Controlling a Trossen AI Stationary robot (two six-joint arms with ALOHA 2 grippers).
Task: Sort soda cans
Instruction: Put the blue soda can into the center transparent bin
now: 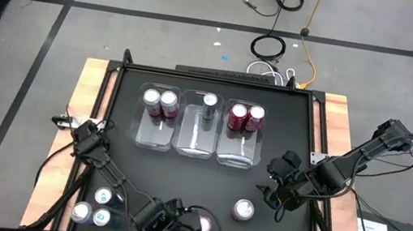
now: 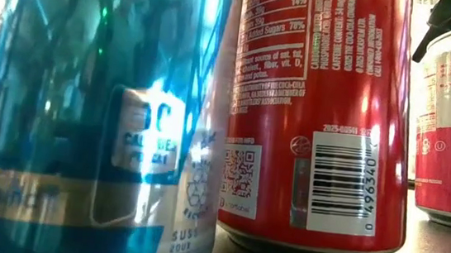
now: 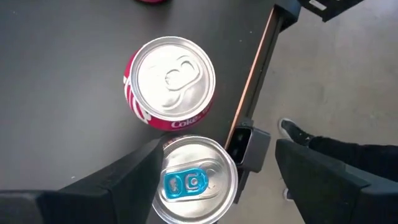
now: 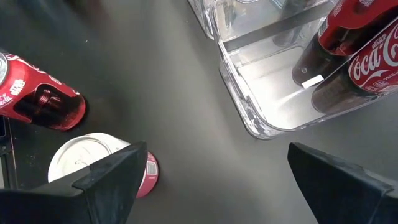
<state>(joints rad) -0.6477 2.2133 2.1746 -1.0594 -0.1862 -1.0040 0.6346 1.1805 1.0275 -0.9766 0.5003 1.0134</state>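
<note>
The high view shows a black table [image 1: 181,177] with three clear bins [image 1: 199,127] side by side near the far edge. The left bin has two red cans [image 1: 159,103], the middle bin has one silver can [image 1: 209,108], and the right bin has two more red cans [image 1: 245,118]. The left claw [image 1: 194,224] is raised above the near edge of the table. In the left wrist view its fingers [image 3: 118,180] are spread on both sides of a can with a blue tab [image 3: 194,180], but I cannot tell if they touch it. A pink-red can [image 3: 171,84] stands just beside that can. Three more cans with teal marks [image 1: 94,209] stand near the table's near left corner. The right claw [image 1: 277,183] is beside the right bin, and its fingers [image 4: 112,180] are spread wide with nothing between them. A pale can [image 1: 242,210] stands alone on the table near this claw. The low view is filled by a blue can [image 2: 94,114] and a red can [image 2: 322,119] standing very close to the camera.
</note>
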